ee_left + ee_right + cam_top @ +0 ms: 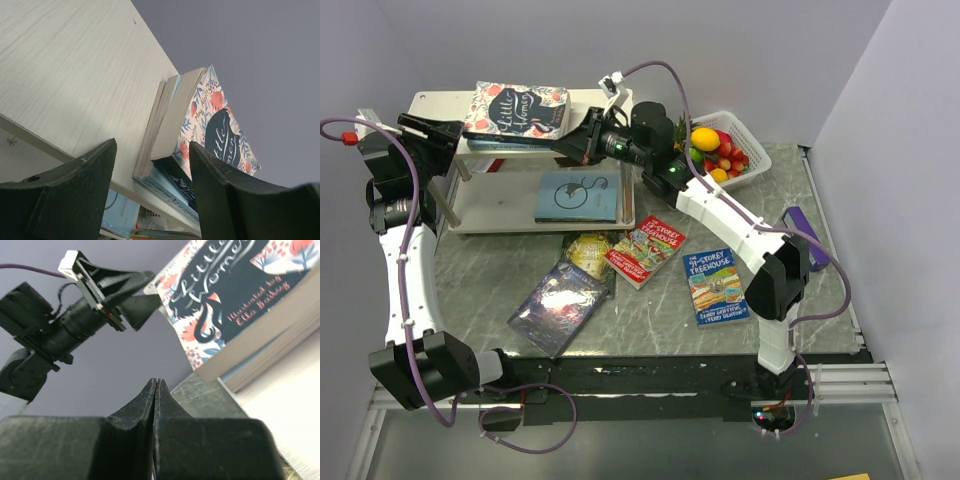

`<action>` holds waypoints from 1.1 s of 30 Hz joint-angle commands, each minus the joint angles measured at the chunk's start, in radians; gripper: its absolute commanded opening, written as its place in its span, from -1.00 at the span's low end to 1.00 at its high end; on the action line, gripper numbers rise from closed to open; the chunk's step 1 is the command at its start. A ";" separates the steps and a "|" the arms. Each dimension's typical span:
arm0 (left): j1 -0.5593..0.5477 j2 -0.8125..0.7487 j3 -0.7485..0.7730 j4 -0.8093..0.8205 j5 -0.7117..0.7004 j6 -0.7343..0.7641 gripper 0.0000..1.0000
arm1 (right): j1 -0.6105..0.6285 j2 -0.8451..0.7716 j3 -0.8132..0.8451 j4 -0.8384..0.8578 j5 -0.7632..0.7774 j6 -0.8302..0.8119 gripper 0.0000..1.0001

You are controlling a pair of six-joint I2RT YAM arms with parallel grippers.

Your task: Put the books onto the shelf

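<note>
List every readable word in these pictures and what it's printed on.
"Little Women": floral book on the shelf top.
"Illustrated by Ella Bailey": same cover, right wrist view.
"The 91-Storey Treehouse": blue book on the table.
"Treehouse": red book; its number is too small.
Unreadable titles: pale blue book, purple book.

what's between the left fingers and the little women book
Only the bare top board of the shelf, in the left wrist view; the left fingers stand open, short of Little Women.
</note>
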 commanded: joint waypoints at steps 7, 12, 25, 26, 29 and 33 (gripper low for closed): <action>0.002 -0.031 -0.015 0.019 0.020 -0.008 0.32 | -0.004 0.023 0.064 -0.033 0.008 -0.021 -1.00; 0.004 -0.036 -0.021 0.019 0.020 -0.008 0.32 | -0.005 0.043 0.099 -0.051 0.025 -0.020 -1.00; 0.002 -0.055 -0.038 0.029 0.027 -0.011 0.33 | -0.024 0.086 0.161 -0.155 0.068 -0.018 -1.00; 0.002 -0.055 -0.038 0.027 0.027 -0.011 0.33 | -0.027 0.079 0.151 -0.145 0.071 -0.018 -1.00; 0.002 -0.053 -0.038 0.030 0.030 -0.013 0.32 | -0.031 0.076 0.148 -0.154 0.076 -0.018 -1.00; 0.000 -0.051 -0.037 0.027 0.027 -0.011 0.33 | -0.039 0.076 0.151 -0.157 0.077 -0.014 -1.00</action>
